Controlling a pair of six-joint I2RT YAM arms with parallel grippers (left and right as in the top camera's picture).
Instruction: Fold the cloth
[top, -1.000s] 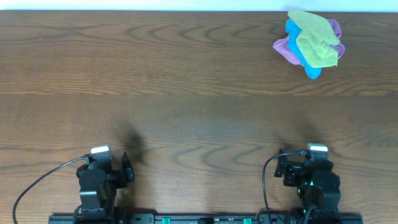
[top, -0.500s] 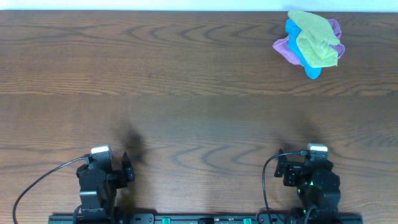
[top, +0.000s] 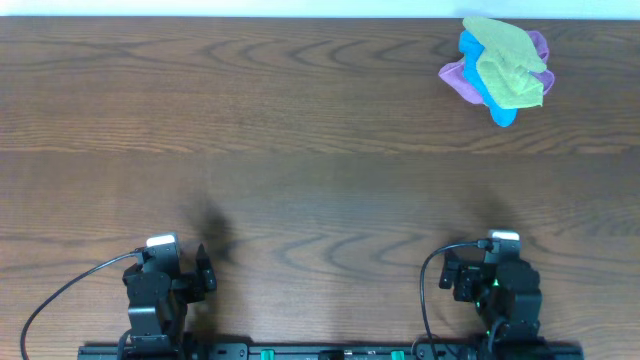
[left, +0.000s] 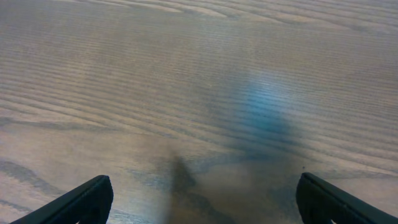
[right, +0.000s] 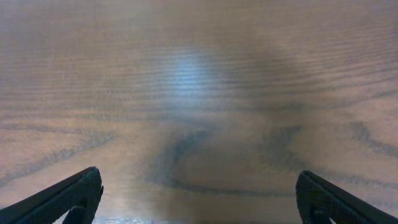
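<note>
The lime yellow-green cloth (top: 510, 63) lies crumpled at the far right of the table, on top of a bright blue cloth (top: 479, 65) and a purple cloth (top: 458, 78). My left gripper (top: 158, 262) sits at the near left edge, far from the pile. In the left wrist view its fingers (left: 202, 199) are wide apart over bare wood and hold nothing. My right gripper (top: 499, 258) sits at the near right edge, well in front of the pile. In the right wrist view its fingers (right: 199, 196) are wide apart and empty.
The wooden table (top: 300, 150) spreads between the arms and the cloth pile. The pile lies close to the table's far edge (top: 320, 18). Black cables loop beside each arm base at the near edge.
The right arm has shifted slightly at its base. The left arm and the cloths have not moved.
</note>
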